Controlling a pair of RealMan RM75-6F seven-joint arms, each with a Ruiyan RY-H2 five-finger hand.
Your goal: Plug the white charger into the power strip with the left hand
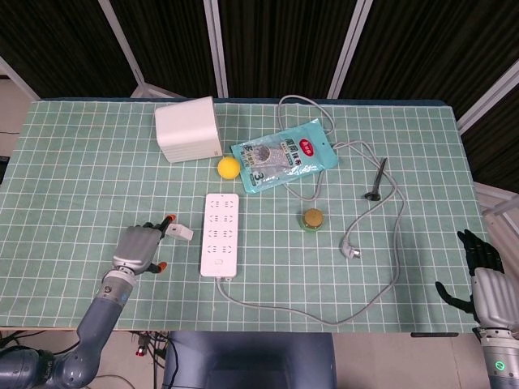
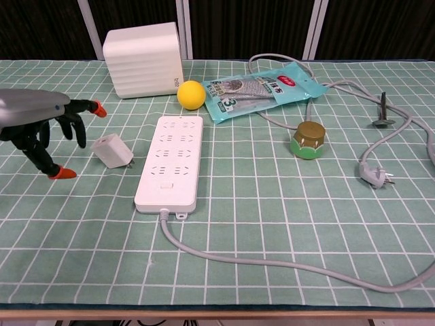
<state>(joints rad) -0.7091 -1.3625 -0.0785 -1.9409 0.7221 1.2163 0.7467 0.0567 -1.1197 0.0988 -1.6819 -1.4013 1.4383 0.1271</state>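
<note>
The white charger (image 2: 113, 151) lies on the green mat just left of the white power strip (image 2: 170, 160), its prongs pointing toward the strip. In the head view the charger (image 1: 182, 233) sits beside the power strip (image 1: 220, 233). My left hand (image 2: 42, 125) hovers left of the charger with fingers spread and nothing in them; one orange-tipped finger reaches above the charger without touching it. From the head camera the left hand (image 1: 139, 247) is close beside the charger. My right hand (image 1: 485, 279) hangs off the table's right front corner, fingers apart and empty.
A white box (image 2: 143, 60), a yellow ball (image 2: 191, 94) and a teal snack packet (image 2: 265, 89) lie behind the strip. A small green-and-brown jar (image 2: 307, 139) stands to the right. The strip's grey cable (image 2: 285, 261) loops across the front to its plug (image 2: 374, 174).
</note>
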